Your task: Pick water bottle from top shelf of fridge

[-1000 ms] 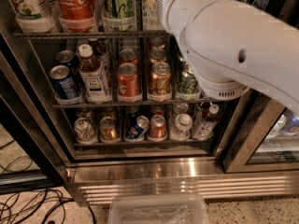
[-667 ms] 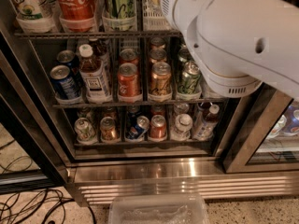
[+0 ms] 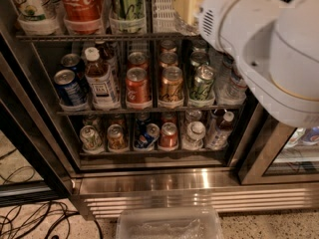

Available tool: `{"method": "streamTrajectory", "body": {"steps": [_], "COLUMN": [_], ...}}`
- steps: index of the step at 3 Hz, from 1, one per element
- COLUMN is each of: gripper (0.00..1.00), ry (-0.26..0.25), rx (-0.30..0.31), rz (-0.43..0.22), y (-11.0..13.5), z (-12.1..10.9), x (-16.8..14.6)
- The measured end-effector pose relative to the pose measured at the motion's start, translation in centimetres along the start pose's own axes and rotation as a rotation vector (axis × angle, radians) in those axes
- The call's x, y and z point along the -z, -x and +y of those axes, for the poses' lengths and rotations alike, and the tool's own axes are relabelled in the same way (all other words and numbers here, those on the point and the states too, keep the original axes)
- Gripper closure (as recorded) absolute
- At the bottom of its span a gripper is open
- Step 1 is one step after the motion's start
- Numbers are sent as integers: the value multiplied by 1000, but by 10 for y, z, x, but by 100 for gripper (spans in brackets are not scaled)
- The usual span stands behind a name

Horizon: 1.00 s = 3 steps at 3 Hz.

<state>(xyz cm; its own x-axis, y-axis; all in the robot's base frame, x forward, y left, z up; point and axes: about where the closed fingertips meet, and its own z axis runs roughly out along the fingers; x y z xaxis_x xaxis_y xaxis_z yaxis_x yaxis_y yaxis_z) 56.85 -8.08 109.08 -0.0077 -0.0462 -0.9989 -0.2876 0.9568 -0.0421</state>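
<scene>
Since the white arm (image 3: 259,49) has pulled rightward over the last sec, more of the top shelf (image 3: 99,35) shows, as does the gripper's pale yellow finger, prev. half covered. Camera view: the gripper is partly visible, just left of the arm's end link, approx. at that shelf's right part near the frame top; spread or pressed together, can't tell. Left of it stand the Coca-Cola can (image 3: 82,1) & a green tall can (image 3: 127,1). As for the water bottle (image 3: 234,83), it's at the gripper, at the top shelf; another clear ribbed bottle sits below the gripper, under the arm, at the right end of the next rack down, beside a green can (image 3: 202,81); not on the top shelf itself. Judgement: likely pull-out phase inside the fridge (image 3: 199,183), bottle grasped or not, can't tell; the shift looks like taking it off the shelf, target mostly screened.
</scene>
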Motion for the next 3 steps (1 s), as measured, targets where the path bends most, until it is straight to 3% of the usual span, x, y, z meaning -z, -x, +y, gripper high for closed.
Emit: {"method": "streamTrajectory", "body": {"steps": [1,3], "gripper": [100,100], "ry": [58,76], "rx": [10,24], "rz": [40,48], "y": [-15,-20], "z": [-2,2], "x": [22,28]}}
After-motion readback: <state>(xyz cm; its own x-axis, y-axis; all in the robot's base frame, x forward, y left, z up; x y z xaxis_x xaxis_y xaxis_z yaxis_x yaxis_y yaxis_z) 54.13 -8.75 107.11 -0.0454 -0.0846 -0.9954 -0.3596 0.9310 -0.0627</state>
